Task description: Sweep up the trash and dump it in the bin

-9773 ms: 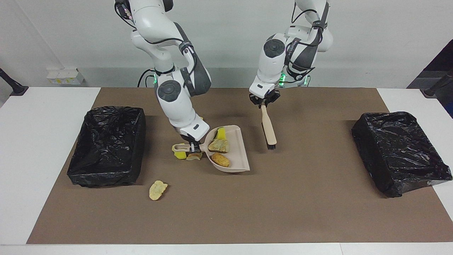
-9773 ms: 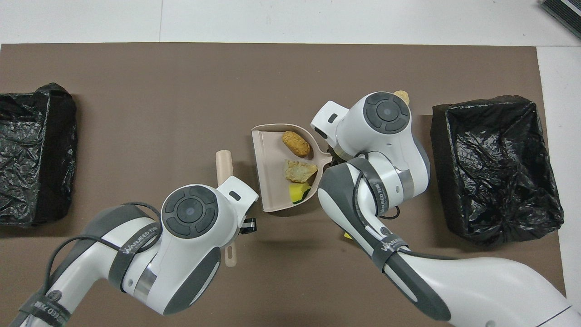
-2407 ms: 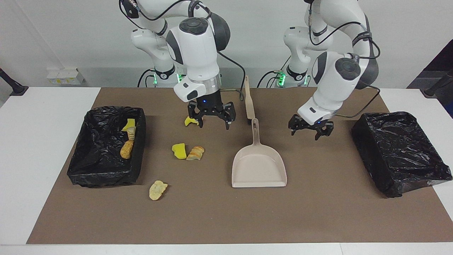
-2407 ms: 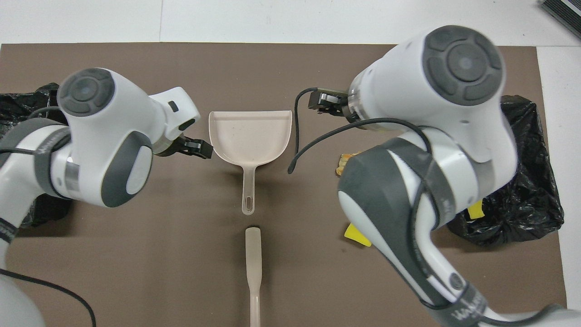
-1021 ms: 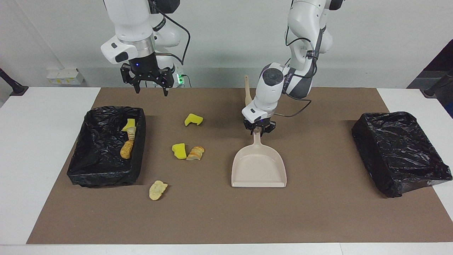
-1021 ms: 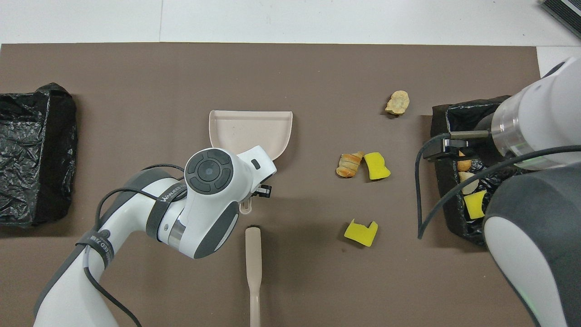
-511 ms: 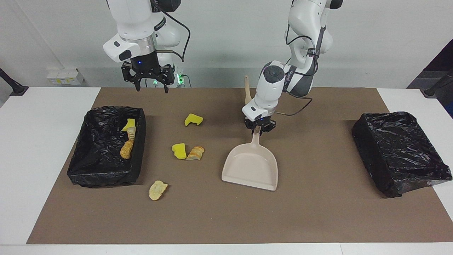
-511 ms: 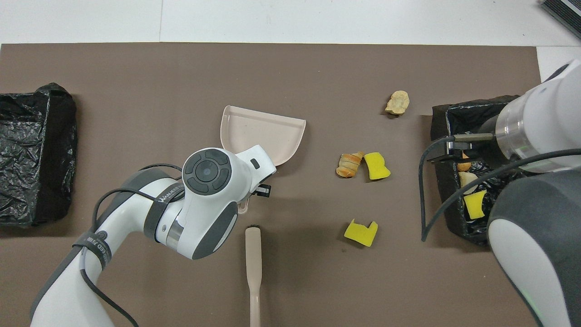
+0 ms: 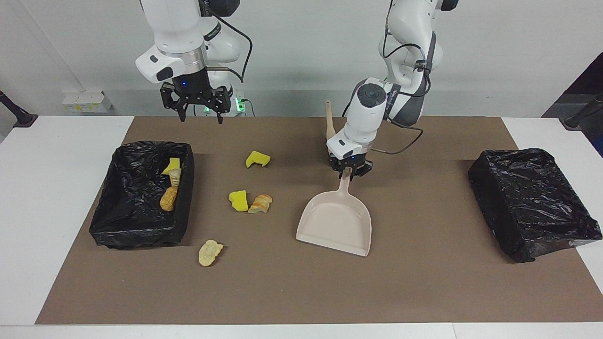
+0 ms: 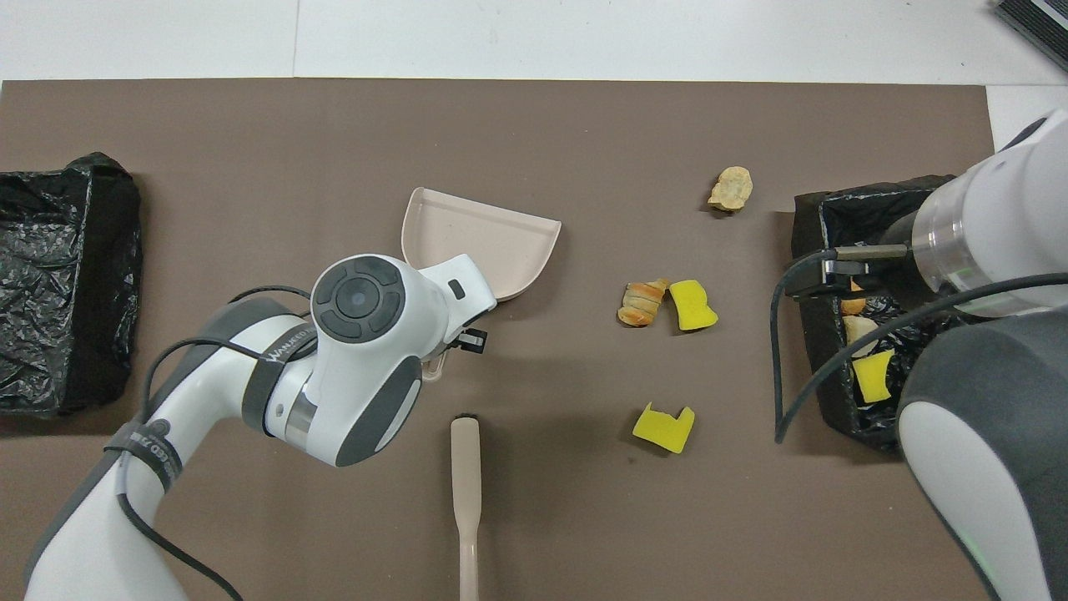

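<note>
Facing view: the left gripper (image 9: 349,172) is clamped on the handle of the beige plastic dustpan (image 9: 336,221), while the right gripper (image 9: 199,112) hangs raised with fingers spread, holding nothing. Overhead view: 4 yellow and tan trash scraps (image 10: 667,304) lie on the brown mat (image 10: 250,150), and more sit in the black-lined bin (image 10: 843,209).

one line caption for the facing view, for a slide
Left hand grips the dustpan handle; four scraps lie on the mat.
</note>
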Motion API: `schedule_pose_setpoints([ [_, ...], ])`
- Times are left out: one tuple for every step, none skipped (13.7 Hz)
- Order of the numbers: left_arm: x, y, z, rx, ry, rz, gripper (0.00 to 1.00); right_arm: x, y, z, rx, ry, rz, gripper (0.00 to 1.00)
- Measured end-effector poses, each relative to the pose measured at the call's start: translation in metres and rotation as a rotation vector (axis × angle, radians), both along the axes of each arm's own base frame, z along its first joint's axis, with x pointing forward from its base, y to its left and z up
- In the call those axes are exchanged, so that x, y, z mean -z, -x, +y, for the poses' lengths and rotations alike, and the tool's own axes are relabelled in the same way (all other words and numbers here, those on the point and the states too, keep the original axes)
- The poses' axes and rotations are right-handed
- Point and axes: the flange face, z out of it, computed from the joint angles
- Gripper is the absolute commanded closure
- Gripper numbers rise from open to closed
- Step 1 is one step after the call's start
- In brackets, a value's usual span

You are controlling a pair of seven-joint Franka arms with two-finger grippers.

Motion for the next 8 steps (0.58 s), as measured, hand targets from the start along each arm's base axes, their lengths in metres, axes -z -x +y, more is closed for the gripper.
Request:
schedule_pose_setpoints([
  [0.000,-0.008,0.019,0.043,-0.004,-0.005,1.00,0.000,0.001,0.003,-0.009,-0.008,0.002,0.00],
  [0.001,-0.015,0.036,0.089,-0.008,-0.009,1.00,0.000,0.002,0.008,-0.016,-0.027,0.006,0.00],
  [0.001,-0.021,0.052,0.144,-0.013,-0.014,1.00,0.000,0.004,0.016,-0.026,-0.053,0.011,0.00],
  [0.002,-0.026,0.066,0.202,-0.017,-0.020,1.00,-0.001,0.007,0.028,-0.040,-0.070,0.015,0.00],
  [0.003,-0.030,0.079,0.257,-0.021,-0.024,1.00,0.000,0.014,0.047,-0.047,-0.077,0.020,0.00],
  [0.003,-0.034,0.090,0.306,-0.024,-0.028,1.00,0.003,0.024,0.070,-0.045,-0.075,0.027,0.00],
  [0.003,-0.038,0.102,0.367,-0.021,-0.033,1.00,0.007,0.039,0.097,-0.048,-0.068,0.033,0.00],
  [0.004,-0.042,0.114,0.428,-0.012,-0.038,1.00,0.012,0.057,0.125,-0.059,-0.060,0.039,0.00],
])
